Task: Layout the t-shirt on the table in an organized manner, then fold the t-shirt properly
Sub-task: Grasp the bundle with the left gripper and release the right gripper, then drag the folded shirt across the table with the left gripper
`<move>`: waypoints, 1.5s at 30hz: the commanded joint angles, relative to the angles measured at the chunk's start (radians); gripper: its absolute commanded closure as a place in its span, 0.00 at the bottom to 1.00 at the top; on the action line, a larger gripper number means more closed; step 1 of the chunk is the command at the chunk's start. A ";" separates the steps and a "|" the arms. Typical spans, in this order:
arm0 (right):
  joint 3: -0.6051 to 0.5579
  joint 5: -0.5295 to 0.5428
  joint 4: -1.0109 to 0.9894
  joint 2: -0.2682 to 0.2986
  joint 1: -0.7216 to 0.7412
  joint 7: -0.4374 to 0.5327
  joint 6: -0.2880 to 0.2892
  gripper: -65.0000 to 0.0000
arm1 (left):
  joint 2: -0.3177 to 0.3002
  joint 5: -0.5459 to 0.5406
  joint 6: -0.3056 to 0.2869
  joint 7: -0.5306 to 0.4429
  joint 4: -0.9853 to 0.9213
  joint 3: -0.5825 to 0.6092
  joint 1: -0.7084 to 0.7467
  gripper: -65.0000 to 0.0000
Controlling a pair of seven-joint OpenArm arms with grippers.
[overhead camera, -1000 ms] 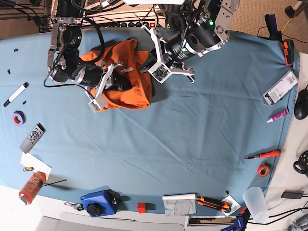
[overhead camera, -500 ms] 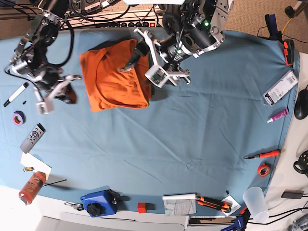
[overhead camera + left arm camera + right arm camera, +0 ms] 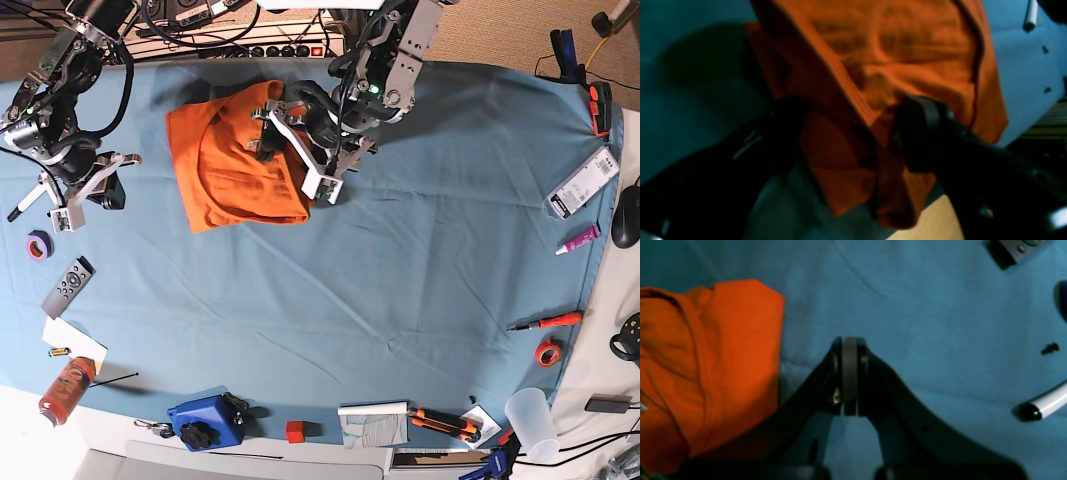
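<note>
Overhead, the table [image 3: 400,290] fills the frame, its blue-teal cloth wrinkled and ringed with clutter; at about eleven o'clock on it lies the t-shirt [image 3: 235,165], bright orange, gathered into a thick, uneven block with soft ridges, a curved seam and doubled layers along its edges, so I judge the layout unfinished and any proper fold not yet begun. My left gripper [image 3: 295,140] stands at the shirt's three o'clock edge, jaws spread wide with a flap of hem and seam lying between them; whether either pad touches cloth I cannot tell through the blur; that placement, I judge, is for taking an edge and drawing the heap flat. My right gripper [image 3: 85,195] hangs off at the shirt's nine o'clock, well apart from it over bare cloth, pads pressed together on nothing, I judge to leave the other arm room. Smaller items sit near it at the table's nine o'clock margin: a grey remote [image 3: 68,287], a white marker [image 3: 1045,403] and a purple tape roll [image 3: 38,244].
</note>
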 commanded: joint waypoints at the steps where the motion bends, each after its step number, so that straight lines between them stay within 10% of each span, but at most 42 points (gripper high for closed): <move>1: 0.004 0.017 0.018 0.017 0.011 0.023 0.001 1.00 | 0.013 -0.010 0.004 0.005 0.006 0.005 -0.006 0.29; 11: 0.004 0.018 0.018 0.017 0.011 0.023 0.001 1.00 | 0.013 -0.076 0.035 0.019 -0.144 0.005 -0.004 0.31; 24: 0.004 0.018 0.018 0.017 0.011 0.027 0.001 1.00 | 0.026 -0.193 0.030 0.084 -0.144 0.005 -0.010 1.00; 32: 0.007 0.017 0.018 0.019 0.011 0.050 0.001 1.00 | 0.000 -0.025 -0.022 0.243 -0.071 -0.005 -0.021 1.00; 39: 0.007 0.018 0.018 0.019 0.011 0.060 0.001 1.00 | -0.061 -0.032 -0.051 0.296 0.013 -0.132 -0.020 1.00; 45: 0.007 0.018 0.018 0.019 0.012 0.083 0.001 1.00 | -0.190 -0.182 -0.192 0.299 0.034 -0.301 -0.020 1.00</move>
